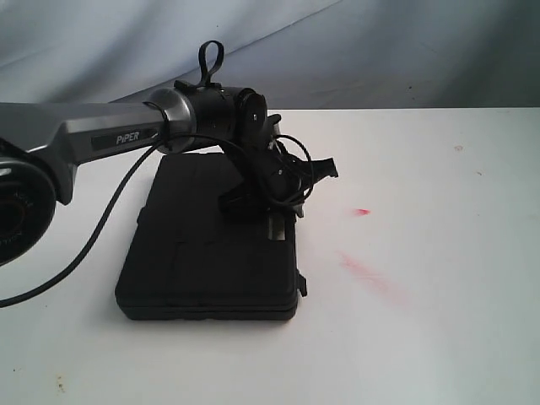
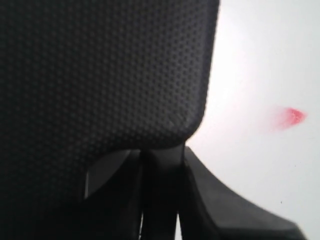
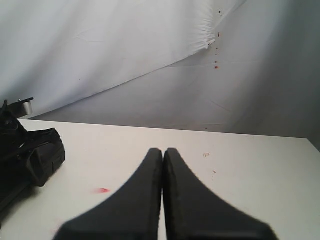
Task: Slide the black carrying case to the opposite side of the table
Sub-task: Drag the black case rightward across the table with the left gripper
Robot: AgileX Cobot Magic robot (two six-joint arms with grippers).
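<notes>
The flat matte-black plastic case (image 1: 202,253) lies toward the wide white table's (image 1: 439,337) left edge — the left gripper (image 1: 270,218), fingers slightly apart, seemingly grips its right rim, far nearer than the closed right gripper (image 3: 163,152).

Flat rectangular matte plastic case (image 1: 211,253) — black all over; up close, surface shows fine regular dot stipple. Wide plain tabletop (image 1: 439,337) white, marked by pale red smear (image 1: 371,277), brighter red spot (image 1: 363,211), few tiny dark specks. Left arm's metal link (image 1: 84,126) silver-grey; label strip (image 1: 126,137) black, white "PiPER" lettering. Black too: left gripper (image 2: 165,160), right gripper (image 3: 162,152), looped cable (image 1: 108,221). Draped cloth backdrop (image 1: 380,51) pale blue-grey — few small red dots (image 3: 216,50) on it.
</notes>
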